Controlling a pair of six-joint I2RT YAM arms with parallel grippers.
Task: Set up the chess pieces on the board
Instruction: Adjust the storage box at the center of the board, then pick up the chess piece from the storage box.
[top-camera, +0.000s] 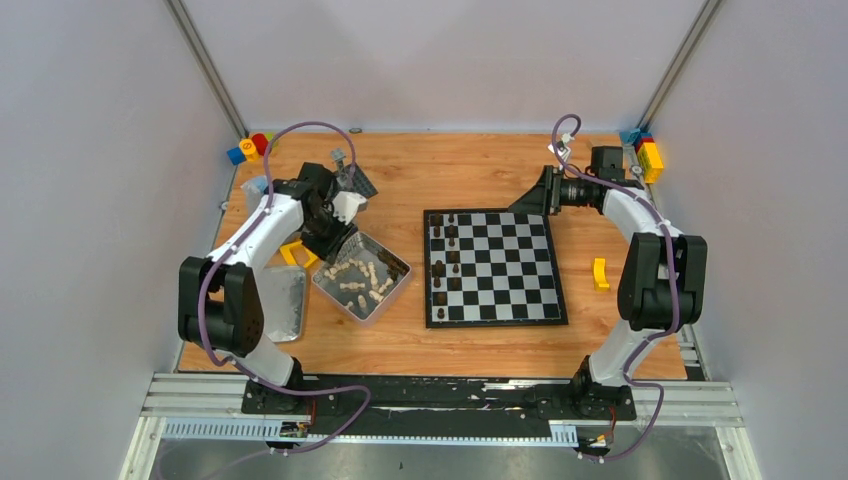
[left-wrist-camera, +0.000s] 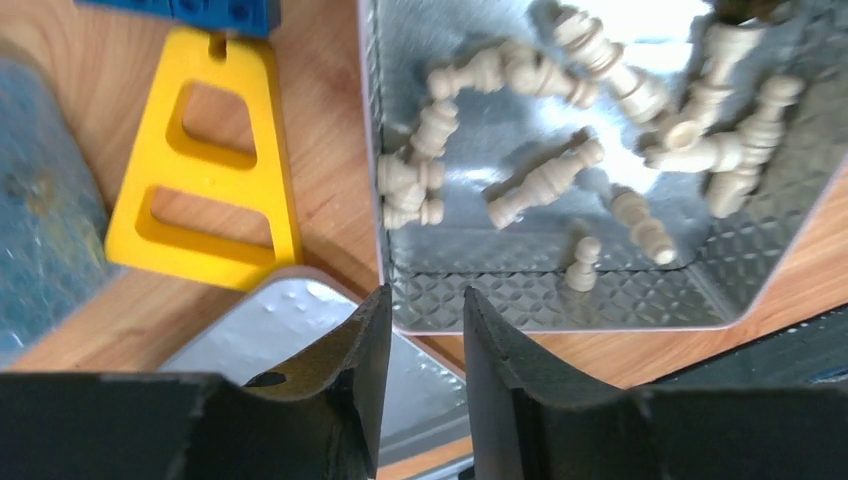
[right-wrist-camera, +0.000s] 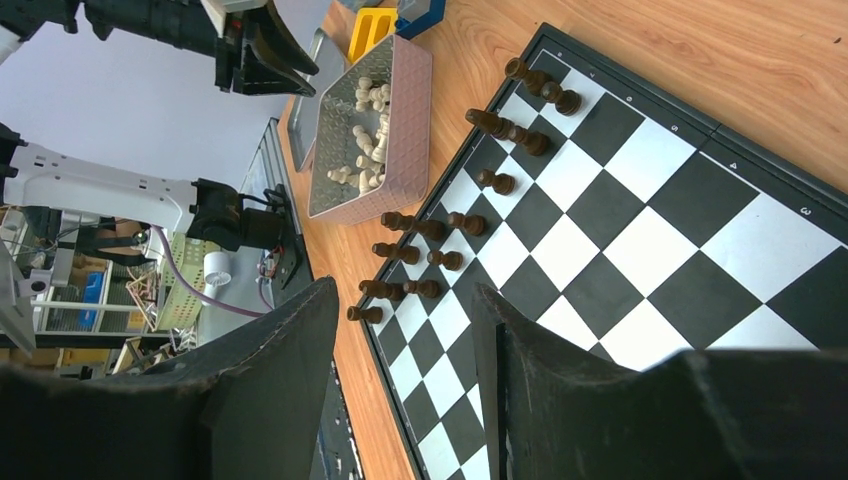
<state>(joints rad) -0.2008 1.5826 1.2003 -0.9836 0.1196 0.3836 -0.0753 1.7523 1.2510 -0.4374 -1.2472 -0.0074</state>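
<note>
Hovering at tin (left-wrist-camera: 550, 300) of cream chess pieces (left-wrist-camera: 545, 180), left fingers (left-wrist-camera: 355, 350) slightly parted, empty, right fingers (right-wrist-camera: 280, 390) wider apart, empty, at upper right corner of board (top-camera: 520, 262)

The metal tin (left-wrist-camera: 560, 290) runs out of the left wrist view at the top and right edges. Several cream chess pieces (left-wrist-camera: 545, 180) near that corner are cut off or washed out by glare. A blue brick (left-wrist-camera: 190, 10) shows only as a sliver at the top edge. A blurred blue-grey shape (left-wrist-camera: 40, 210) at the left edge cannot be identified. The silvery lid (left-wrist-camera: 290, 318) lies partly behind the left end effector (left-wrist-camera: 427, 300). In the right wrist view the board (right-wrist-camera: 640, 230) is cut off at the right and bottom, and its near part is hidden behind the right end effector (right-wrist-camera: 405, 290). From above, the dark chess pieces (top-camera: 438, 268) are too small to tell by type.
</note>
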